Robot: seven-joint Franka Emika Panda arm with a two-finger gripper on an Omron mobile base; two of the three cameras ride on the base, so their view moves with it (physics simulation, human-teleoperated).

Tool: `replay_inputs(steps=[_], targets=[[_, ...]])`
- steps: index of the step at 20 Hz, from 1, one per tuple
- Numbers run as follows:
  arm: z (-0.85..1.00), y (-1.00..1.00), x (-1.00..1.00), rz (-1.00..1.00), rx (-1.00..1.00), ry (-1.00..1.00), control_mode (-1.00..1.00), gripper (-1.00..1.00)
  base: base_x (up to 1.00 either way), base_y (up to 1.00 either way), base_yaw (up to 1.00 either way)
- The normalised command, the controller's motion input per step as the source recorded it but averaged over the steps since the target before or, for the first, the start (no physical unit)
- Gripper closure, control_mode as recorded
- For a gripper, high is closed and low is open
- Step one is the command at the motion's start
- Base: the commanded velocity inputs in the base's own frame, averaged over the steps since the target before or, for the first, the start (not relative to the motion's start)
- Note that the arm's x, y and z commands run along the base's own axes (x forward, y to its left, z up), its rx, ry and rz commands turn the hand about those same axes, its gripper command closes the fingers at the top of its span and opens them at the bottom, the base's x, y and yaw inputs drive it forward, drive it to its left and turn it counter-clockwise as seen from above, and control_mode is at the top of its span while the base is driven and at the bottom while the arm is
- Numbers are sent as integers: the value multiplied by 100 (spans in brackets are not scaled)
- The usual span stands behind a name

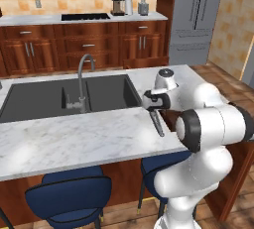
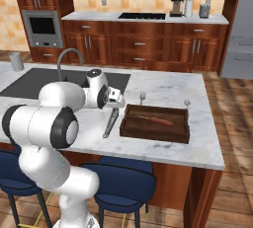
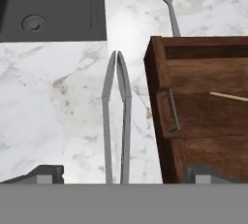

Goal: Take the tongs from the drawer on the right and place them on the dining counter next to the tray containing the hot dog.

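We see the tongs [image 3: 116, 121] lying flat on the marbled worktop [image 3: 53, 106] of the dining counter, just beside the left wall of the tray [image 3: 157, 102] but apart from it, a narrow strip of stone showing between them. In the hand view the tongs run from 6 o'clock up toward 12, their tips pointing away from us and their two arms drawing slightly together as they come back toward the bottom edge. The gripper [image 3: 121, 177] stands directly over that near end, its fingers [image 3: 46, 173] spread wide, one out at 8 o'clock of the tongs and the other at 4 o'clock over the tray; neither touches the tongs, so nothing is held.

From the right base view we find the tongs [image 2: 110, 122] at 9 o'clock of the tray [image 2: 129, 128], with the hot dog [image 2: 154, 120] lying inside it. A fork [image 3: 168, 2] rests on the stone at 12 o'clock of the tray, and the dark sink [image 3: 48, 9] sits at 11 o'clock of the tongs.
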Motion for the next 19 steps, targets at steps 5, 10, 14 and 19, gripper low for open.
replay_inputs(steps=[5,10,14,19], targets=[[89,-8,-27,0,0,-26,-100,-100,0,0,0],[85,-7,-30,0,0,-30,-100,-100,0,0,0],[86,0,-40,0,0,-29,-100,-100,0,0,0],[65,0,-65,0,0,-24,-100,-100,0,0,0]])
